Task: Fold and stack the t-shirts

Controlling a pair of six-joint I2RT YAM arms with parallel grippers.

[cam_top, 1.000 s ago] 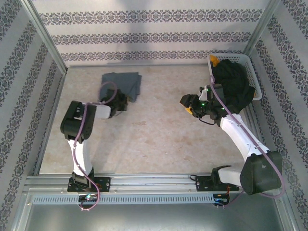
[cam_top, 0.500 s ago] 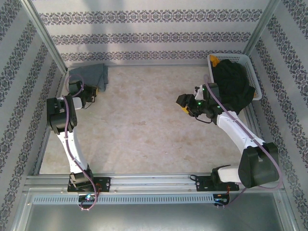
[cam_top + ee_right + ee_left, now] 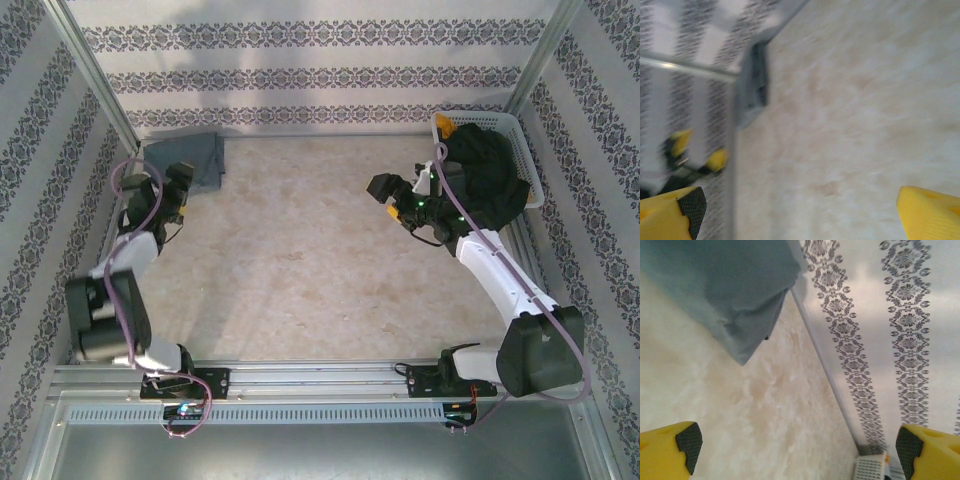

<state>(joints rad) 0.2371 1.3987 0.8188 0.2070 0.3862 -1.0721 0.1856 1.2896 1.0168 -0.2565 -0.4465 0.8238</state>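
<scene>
The slate blue-grey t-shirt (image 3: 188, 160) lies folded in the table's (image 3: 300, 270) far left corner. The black t-shirt (image 3: 490, 180) is heaped in the basket (image 3: 500, 120) at the far right corner. The left gripper (image 3: 795, 445) hangs near the folded shirt, spread wide and empty. The right gripper (image 3: 800, 205) hovers beside the basket, equally wide and empty.

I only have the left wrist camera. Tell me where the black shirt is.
Observer: The black shirt is piled in the white basket at the far right corner of the table.
Operator: Report the right hand.
Observer: The right hand is open and empty, over bare table just left of the basket.
</scene>
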